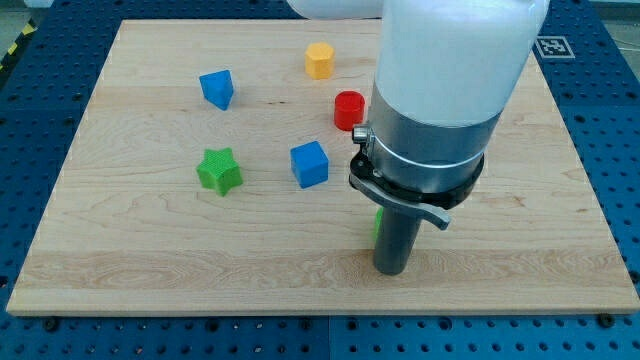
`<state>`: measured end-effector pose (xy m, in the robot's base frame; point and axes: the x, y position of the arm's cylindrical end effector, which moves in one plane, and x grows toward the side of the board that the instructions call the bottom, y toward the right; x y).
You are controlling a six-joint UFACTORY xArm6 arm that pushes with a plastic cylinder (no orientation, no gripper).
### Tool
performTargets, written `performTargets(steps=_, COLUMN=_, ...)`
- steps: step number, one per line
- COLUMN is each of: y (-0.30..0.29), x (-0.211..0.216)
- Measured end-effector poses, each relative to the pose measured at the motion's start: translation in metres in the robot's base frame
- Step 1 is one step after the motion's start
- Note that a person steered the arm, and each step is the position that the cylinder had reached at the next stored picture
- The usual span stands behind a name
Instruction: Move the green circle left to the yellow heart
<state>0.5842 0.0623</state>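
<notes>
Bright, even light; soft shadows

One camera looks steeply down from the wooden board's (150, 270) near edge, close in.

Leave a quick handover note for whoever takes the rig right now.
My tip sits on the board near the view's bottom, just in front of a green block, mostly hidden behind the rod; likely the green circle.
No yellow heart can be made out; the only yellow block is at the view's top, shape unclear.
Done: nothing confirmed.
Left: find the heart, push the green block to its left side.
</notes>
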Motion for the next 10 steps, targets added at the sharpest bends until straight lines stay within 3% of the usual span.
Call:
performTargets(steps=3, y=0.001, x=-0.048)
performTargets(steps=6, y=0.001, x=-0.062)
performTargets(steps=8, y=0.001, x=-0.115)
performTargets(steps=10, y=0.001, x=-0.143)
